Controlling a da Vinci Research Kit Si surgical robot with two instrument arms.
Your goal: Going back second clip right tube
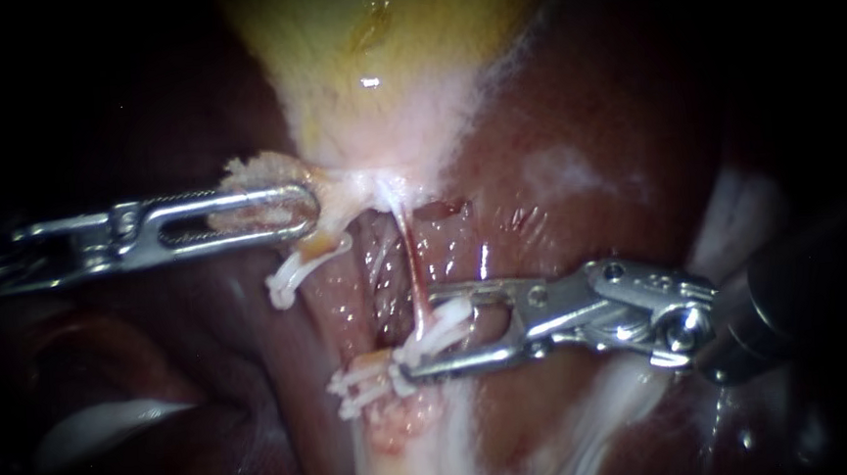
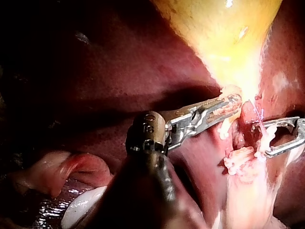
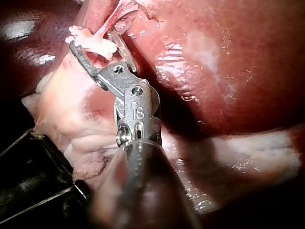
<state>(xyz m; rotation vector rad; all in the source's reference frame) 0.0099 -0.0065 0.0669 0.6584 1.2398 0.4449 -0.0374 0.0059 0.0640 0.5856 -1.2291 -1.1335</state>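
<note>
Our left instrument (image 1: 302,213) comes in from the left. Its jaws are clamped on a flap of pale tissue at the neck of the gallbladder (image 1: 374,64), right where the yellow wall narrows, and tissue shows through the slots in both jaws. Our right instrument (image 1: 422,334) comes in from the right, low over the liver (image 1: 583,120). Its jaws stand well apart with a clear gap and grip nothing. In that gap lies the upper clip (image 1: 442,327), white, closed across the right tube (image 1: 412,268), a thin red strand running down from the gallbladder neck. The clip's lower end lies against the lower jaw; we can't tell if the upper jaw touches it. The lower clip (image 1: 366,383), also white, sits just beyond the lower jaw's tip, on the side toward our left instrument, above a pale strip of tissue (image 1: 418,463). We can't tell for sure which tube it is on. A third clip (image 1: 298,270) hangs on the left tube (image 1: 337,241), just under the left jaws. The right wrist view shows the right jaws straddling the upper clip with the tube running off ahead. In the left wrist view, the left jaws are closed at the gallbladder neck, and the right jaws sit open just beyond them.
</note>
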